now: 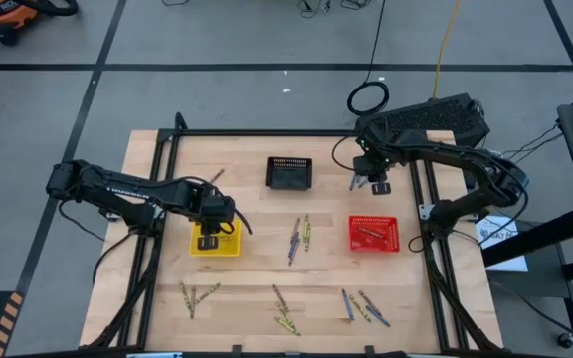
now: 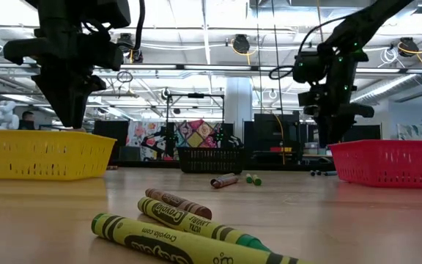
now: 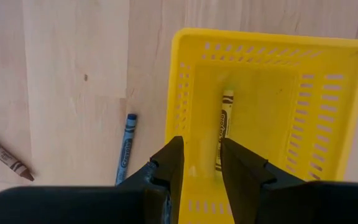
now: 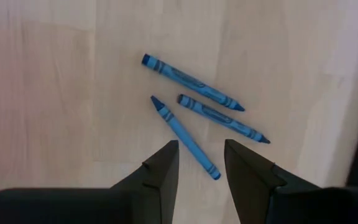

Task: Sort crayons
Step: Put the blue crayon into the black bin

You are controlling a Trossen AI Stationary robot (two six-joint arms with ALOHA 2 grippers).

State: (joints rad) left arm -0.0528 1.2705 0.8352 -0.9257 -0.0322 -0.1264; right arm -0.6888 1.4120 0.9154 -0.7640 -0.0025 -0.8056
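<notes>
Judging by one crayon (image 3: 226, 127) laid in the yellow basket (image 1: 214, 242) at left-centre and one in the red basket (image 1: 374, 235), with many crayons (image 1: 298, 239) scattered lower on the counter (image 1: 257, 268), little sorting is done, while both the left hand (image 3: 197, 163) and right hand (image 4: 199, 163) are held apart, empty.

Baskets: 3 total, 1 yellow basket (image 1: 214, 242) right under the left jaws, 1 red basket (image 1: 374, 235), 1 black basket (image 1: 288, 173). Yellow crayon (image 3: 224, 127) in the yellow one: 1, just ahead of the left jaws. Blue crayons (image 4: 204, 115) on bare wood ahead of the right jaws: 3. Beside the yellow basket: 1 blue crayon (image 3: 125, 148), 1 brown crayon (image 3: 4, 155). Rest of the loose crayons on the table: too small to count.
</notes>
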